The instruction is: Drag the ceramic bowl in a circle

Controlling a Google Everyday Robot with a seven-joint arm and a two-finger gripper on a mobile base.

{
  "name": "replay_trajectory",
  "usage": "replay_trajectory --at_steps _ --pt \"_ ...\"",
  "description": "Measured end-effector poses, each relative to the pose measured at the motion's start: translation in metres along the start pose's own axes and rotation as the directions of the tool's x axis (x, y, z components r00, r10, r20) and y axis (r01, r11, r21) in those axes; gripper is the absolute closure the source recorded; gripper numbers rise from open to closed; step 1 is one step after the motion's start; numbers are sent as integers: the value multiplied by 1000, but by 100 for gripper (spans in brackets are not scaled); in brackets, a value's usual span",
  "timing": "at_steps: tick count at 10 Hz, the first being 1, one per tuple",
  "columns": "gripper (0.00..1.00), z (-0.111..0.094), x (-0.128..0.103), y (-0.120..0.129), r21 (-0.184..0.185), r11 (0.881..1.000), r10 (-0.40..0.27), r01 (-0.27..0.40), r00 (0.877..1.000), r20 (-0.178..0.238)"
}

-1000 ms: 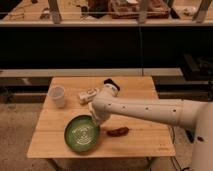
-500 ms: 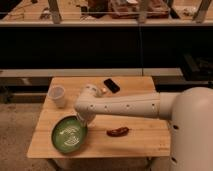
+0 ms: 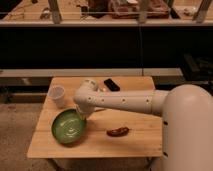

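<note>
The ceramic bowl [image 3: 68, 127] is a wide, shallow glossy green bowl on the left front part of the wooden table [image 3: 135, 142]. My white arm reaches in from the right and bends down over the bowl. My gripper [image 3: 82, 116] sits at the bowl's upper right rim, touching or just inside it. The small white cup [image 3: 57, 95] stands upright behind the bowl, at the table's back left.
A dark reddish-brown elongated object [image 3: 118, 131] lies on the table right of the bowl. A black flat device [image 3: 111, 84] lies near the back edge. Dark shelving and a counter stand behind the table. The floor is speckled.
The bowl has slid left and slightly toward the back of the table along with my gripper. The arm has swung further left. The cup and other objects have not moved.
</note>
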Motion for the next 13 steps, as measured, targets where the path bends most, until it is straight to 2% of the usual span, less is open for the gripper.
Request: replay_trajectory --at_steps 1,3,4,6,10,12,13 --pt "100 -2 1 19 3 1000 13 -13 1000 1" --pt "100 -3 5 39 4 998 61 -61 998 2" --pt "100 -2 6 39 7 997 77 -77 997 3" --pt "100 -4 -8 37 11 997 76 -76 997 12" --pt "100 -17 -70 26 21 999 46 -47 998 34" --pt "100 -16 -79 15 24 999 34 -35 999 36" --pt "100 -14 -70 2 18 1000 18 -18 1000 26"
